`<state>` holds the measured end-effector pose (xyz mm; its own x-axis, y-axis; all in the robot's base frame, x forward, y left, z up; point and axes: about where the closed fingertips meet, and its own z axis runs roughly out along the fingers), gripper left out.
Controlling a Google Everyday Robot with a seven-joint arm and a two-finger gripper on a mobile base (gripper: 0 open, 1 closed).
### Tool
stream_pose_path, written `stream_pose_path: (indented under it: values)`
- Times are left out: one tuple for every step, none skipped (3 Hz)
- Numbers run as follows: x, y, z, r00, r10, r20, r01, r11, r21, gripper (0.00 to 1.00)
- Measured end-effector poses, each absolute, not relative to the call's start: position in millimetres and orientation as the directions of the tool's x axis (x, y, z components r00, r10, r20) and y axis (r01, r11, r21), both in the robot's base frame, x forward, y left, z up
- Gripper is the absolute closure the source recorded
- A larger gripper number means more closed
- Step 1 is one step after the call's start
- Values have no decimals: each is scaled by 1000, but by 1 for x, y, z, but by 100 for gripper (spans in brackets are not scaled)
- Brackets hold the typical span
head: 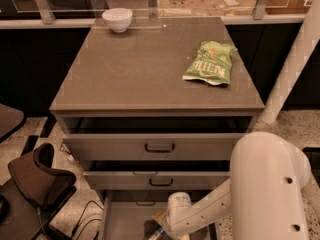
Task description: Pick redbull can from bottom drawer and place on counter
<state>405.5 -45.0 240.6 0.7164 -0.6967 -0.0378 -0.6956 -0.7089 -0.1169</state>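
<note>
The counter [145, 71] is the flat grey-brown top of the cabinet. The bottom drawer [125, 218] is pulled open at the bottom edge of the view, its plain floor showing. My white arm reaches down into it from the lower right. My gripper [156, 231] is low inside the drawer, at the frame's bottom edge. A small blue and silver piece of the redbull can [151, 233] shows right at the gripper, partly hidden by it and cut off by the frame edge. I cannot tell whether the can is held.
A green snack bag [209, 63] lies on the counter's right side and a white bowl [117, 19] stands at its back left. The two upper drawers [159, 147] are slightly open above my wrist. A brown chair [35, 181] stands left of the cabinet, with cables on the floor.
</note>
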Motion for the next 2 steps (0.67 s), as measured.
stream_pose_path:
  values:
    - [407,-16,213,754,-653,-79,-657,-742,-137,0]
    - [405,0,193,772,-628,-96,-635,-759,-147,0]
